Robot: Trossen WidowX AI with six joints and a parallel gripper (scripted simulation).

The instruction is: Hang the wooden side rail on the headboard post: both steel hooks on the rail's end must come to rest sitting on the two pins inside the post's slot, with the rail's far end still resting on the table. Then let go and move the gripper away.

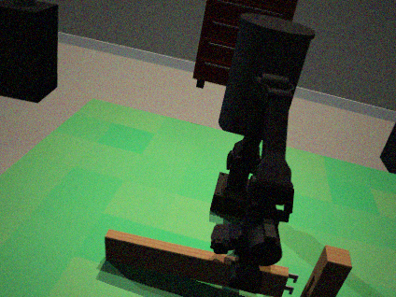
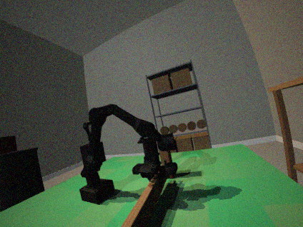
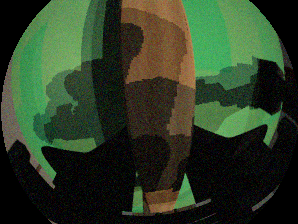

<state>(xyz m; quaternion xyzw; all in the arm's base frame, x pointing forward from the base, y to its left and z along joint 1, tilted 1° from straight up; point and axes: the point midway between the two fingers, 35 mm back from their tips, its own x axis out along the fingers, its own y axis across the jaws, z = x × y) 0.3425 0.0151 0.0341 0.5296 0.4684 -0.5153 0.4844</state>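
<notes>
The wooden side rail [image 1: 159, 257] [image 2: 139, 206] [image 3: 155, 65] stands on edge, running left to right in the top view. My gripper [image 1: 245, 276] [image 2: 157, 175] [image 3: 154, 122] is shut on it near its hook end, one finger on each side. An upper hook [image 1: 292, 276] and a lower hook [image 1: 289, 289] stick out of the rail's right end. The headboard post [image 1: 337, 258] [image 2: 165, 156] stands just to the right, with a gap between it and the hooks. The pins are not visible. Whether the rail's far left end touches the table is unclear.
The green patchwork table top [image 1: 154, 187] [image 2: 214, 178] lies under the rail and the arm's base [image 2: 96, 190]. A dark cabinet [image 1: 28, 51], a red-brown drawer chest [image 1: 217, 42] and a shelf rack [image 2: 175, 94] stand beyond the table.
</notes>
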